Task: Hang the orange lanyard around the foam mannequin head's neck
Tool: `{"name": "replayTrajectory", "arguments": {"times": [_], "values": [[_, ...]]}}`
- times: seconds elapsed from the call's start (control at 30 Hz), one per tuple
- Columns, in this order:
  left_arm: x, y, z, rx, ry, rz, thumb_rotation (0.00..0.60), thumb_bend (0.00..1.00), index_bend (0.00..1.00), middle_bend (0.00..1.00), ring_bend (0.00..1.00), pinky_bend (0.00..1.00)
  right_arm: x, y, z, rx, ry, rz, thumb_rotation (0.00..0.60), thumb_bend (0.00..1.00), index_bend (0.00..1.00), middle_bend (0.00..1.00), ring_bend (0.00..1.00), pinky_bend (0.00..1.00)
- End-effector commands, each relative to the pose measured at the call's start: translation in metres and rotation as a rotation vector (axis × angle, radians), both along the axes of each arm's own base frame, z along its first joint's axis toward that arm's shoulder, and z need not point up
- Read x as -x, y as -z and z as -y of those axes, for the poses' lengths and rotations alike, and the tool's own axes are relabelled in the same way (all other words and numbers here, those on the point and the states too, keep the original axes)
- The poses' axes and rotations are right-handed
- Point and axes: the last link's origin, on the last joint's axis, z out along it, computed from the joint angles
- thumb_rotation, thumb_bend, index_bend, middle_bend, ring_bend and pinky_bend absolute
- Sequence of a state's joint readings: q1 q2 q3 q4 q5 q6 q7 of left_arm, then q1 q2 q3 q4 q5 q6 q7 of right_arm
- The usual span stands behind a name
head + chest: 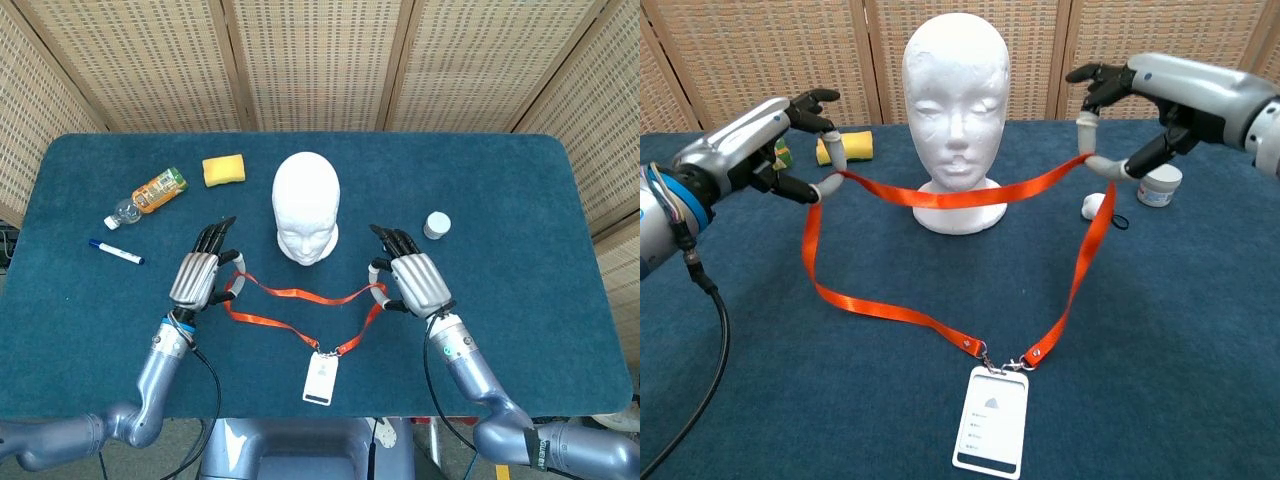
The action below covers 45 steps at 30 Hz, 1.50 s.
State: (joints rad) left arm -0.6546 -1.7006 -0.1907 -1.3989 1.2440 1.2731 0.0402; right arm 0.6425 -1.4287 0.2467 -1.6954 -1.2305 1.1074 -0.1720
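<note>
The white foam mannequin head stands upright mid-table, face toward me. The orange lanyard hangs stretched between my two hands, its top strap sagging across the front of the mannequin's neck base. My left hand pinches the strap at the left, raised off the table. My right hand pinches it at the right, also raised. The lower loop trails down to a white badge holder lying flat on the cloth.
A yellow sponge, an orange-labelled bottle and a blue marker lie at back left. A small white jar stands behind my right hand. Wicker screens close off the back.
</note>
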Motion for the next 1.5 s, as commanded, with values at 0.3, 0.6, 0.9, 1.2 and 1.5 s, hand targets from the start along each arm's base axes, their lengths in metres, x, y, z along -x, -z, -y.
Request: {"name": "replayTrajectory", "arguments": {"times": [0.3,0.6,0.9,1.2,1.5], "values": [[-0.041,-0.060,-0.018,-0.121,0.080,-0.053,0.600,0.50,0.74,0.00,0.00,0.00,-0.034,-0.040,0.014,0.112,-0.057,0.041,0.600,0.43,0.72,0.02,0.00,0.00],[-0.073,-0.091,-0.049,-0.174,0.075,-0.132,0.600,0.50,0.74,0.00,0.00,0.00,-0.052,-0.065,0.048,0.187,-0.017,0.077,0.600,0.43,0.72,0.02,0.00,0.00],[-0.088,-0.094,-0.062,-0.149,0.038,-0.096,0.600,0.50,0.74,0.00,0.00,0.00,-0.050,-0.079,0.066,0.213,0.032,0.087,0.600,0.44,0.72,0.02,0.00,0.00],[-0.089,-0.101,-0.080,-0.133,-0.063,-0.004,0.600,0.50,0.74,0.00,0.00,0.00,-0.049,-0.093,0.085,0.218,0.096,0.187,0.600,0.44,0.72,0.03,0.00,0.00],[-0.090,-0.100,-0.102,-0.108,-0.158,0.039,0.600,0.50,0.74,0.00,0.00,0.00,-0.051,-0.104,0.117,0.214,0.195,0.231,0.600,0.43,0.72,0.03,0.00,0.00]]}}
